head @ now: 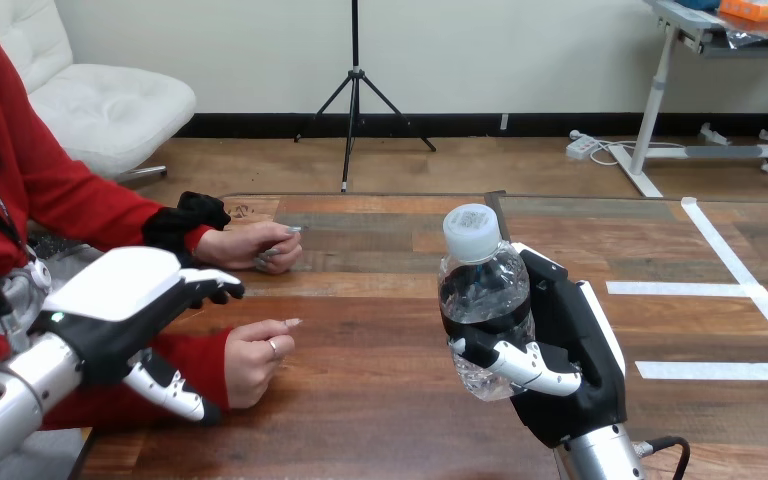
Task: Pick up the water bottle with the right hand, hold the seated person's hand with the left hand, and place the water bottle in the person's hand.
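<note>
The person's farther hand [255,245] rests on the worktop [380,410]. The person's nearer hand [253,360] lies just beside the left robot hand [125,300], whose fingers reach out straight, unclenched. The right robot hand [560,335] grasps the clear, white-capped water bottle [482,300] upright, well right of both.

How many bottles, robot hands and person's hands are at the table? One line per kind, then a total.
Bottles: 1, the water bottle held in the right hand
Robot hands: 2, right hand and left hand
Person's hands: 2, the far hand and the near hand
Total: 5
</note>
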Tool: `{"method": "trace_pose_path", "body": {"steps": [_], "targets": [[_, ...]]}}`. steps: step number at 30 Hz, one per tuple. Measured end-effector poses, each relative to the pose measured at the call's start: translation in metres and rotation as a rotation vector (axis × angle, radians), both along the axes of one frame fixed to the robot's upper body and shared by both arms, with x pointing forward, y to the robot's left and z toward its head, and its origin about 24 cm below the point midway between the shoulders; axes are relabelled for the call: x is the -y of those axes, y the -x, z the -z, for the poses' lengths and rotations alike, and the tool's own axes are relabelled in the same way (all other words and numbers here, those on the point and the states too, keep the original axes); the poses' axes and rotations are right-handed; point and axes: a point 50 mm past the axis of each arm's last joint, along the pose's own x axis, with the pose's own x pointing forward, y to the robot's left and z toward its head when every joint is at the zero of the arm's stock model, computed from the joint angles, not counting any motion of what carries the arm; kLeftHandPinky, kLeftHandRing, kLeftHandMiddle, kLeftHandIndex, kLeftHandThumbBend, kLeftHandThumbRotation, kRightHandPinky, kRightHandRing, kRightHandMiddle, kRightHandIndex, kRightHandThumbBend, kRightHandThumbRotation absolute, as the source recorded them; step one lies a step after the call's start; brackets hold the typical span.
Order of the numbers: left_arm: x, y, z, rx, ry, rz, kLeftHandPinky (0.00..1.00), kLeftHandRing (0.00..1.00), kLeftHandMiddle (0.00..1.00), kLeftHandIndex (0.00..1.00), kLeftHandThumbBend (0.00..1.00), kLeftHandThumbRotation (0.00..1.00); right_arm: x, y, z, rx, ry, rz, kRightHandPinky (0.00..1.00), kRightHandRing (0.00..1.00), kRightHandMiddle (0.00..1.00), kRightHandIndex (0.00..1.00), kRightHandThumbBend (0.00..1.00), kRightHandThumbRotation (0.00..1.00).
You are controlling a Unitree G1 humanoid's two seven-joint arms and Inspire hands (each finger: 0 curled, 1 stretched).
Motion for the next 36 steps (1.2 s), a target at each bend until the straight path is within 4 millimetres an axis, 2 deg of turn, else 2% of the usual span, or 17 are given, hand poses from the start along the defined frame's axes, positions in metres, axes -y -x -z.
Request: {"method": "trace_pose_path", "body": {"steps": [19, 36], "targets": [[-0.01, -0.001, 0.019, -0.062, -0.045, -0.047, 0.78, 0.84, 0.88, 0.91, 1.0, 0.39, 0.0, 0.0, 0.001, -0.011, -0.002, -0.006, 0.1, 0.16, 0.27, 0.43, 0.92, 0.01], [-0.015, -0.014, 0.032, -0.082, -0.085, -0.087, 0.81, 0.86, 0.9, 0.91, 1.0, 0.44, 0.0, 0.002, 0.003, -0.02, 0.004, -0.001, 0.11, 0.16, 0.27, 0.43, 0.92, 0.02]]}}
